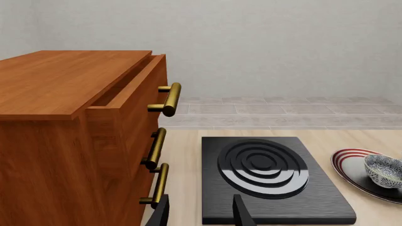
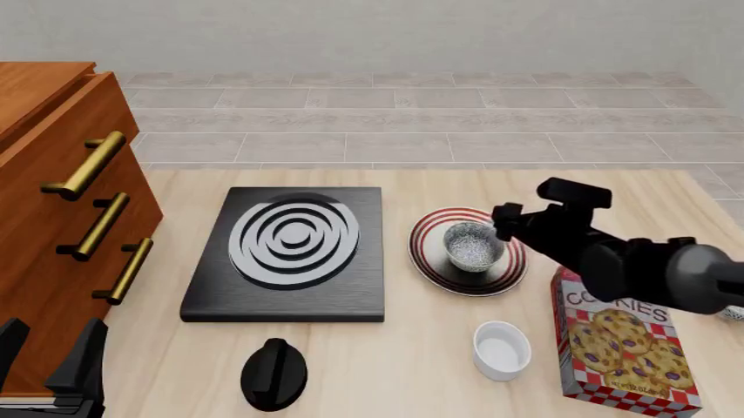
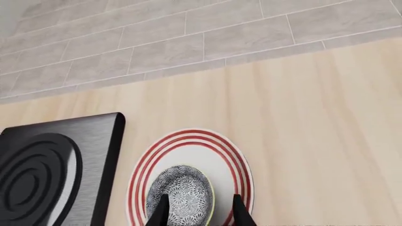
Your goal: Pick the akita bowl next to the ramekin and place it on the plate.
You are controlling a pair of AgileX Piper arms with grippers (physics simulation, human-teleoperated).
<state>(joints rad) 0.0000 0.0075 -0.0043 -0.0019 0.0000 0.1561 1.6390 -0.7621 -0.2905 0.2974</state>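
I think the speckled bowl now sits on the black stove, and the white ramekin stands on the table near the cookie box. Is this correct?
Not quite. The speckled bowl sits on the red-striped plate, beside the black stove, as the front view shows. The white ramekin does stand on the table near the cookie box.

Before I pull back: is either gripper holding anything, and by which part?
Nothing is held. The right gripper straddles the akita bowl, fingers open, one clear of its rim; the bowl sits on the plate. The left gripper is empty.

Pale wood table point(image 2: 419, 366) carries stove point(image 2: 291, 252), plate point(image 2: 433, 261), ramekin point(image 2: 503, 350), cookie box point(image 2: 622, 353), black knob point(image 2: 274, 374).
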